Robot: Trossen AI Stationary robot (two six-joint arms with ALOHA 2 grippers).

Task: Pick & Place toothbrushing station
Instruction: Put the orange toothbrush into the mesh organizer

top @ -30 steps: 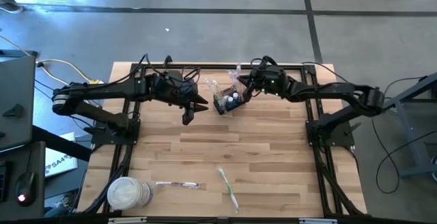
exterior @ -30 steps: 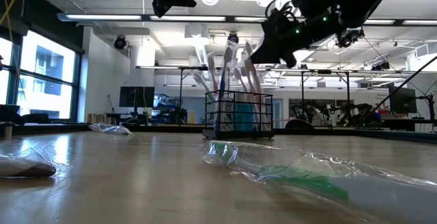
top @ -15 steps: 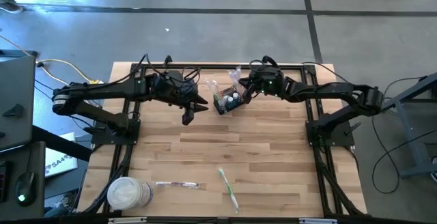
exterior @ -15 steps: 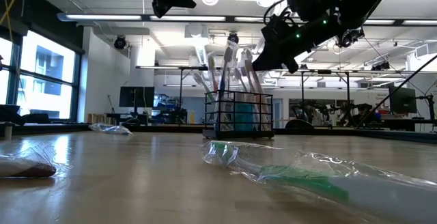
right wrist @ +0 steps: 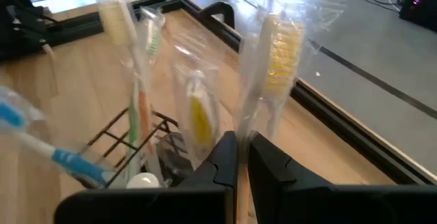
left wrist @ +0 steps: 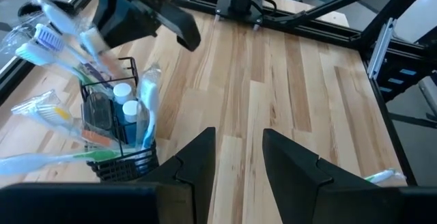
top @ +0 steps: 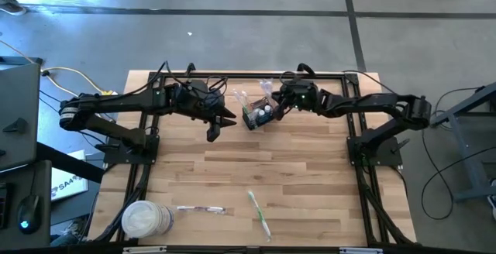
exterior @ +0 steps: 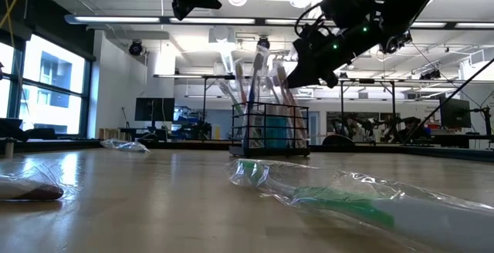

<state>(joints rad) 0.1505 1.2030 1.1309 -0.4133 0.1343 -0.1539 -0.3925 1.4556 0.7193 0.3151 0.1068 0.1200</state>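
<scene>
My right pincer (top: 273, 105), fingers together at the basket (top: 256, 115) upper centre, could tip it by snagging wrapped brushes.

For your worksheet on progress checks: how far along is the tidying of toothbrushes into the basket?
Done: several wrapped brushes stand in the basket. In hand: the right pincer, shut, is at the basket's brushes; the left pincer waits beside it. Left: two wrapped toothbrushes lie near the white tub.

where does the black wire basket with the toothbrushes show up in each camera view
High view: the basket sits at the table's far edge, between the arms.
Low view: basket centre, behind a wrapped green toothbrush.
Left wrist view: basket at left.
Right wrist view: basket lower left.
Shared landmark: the wrapped toothbrushes standing in it.
</scene>
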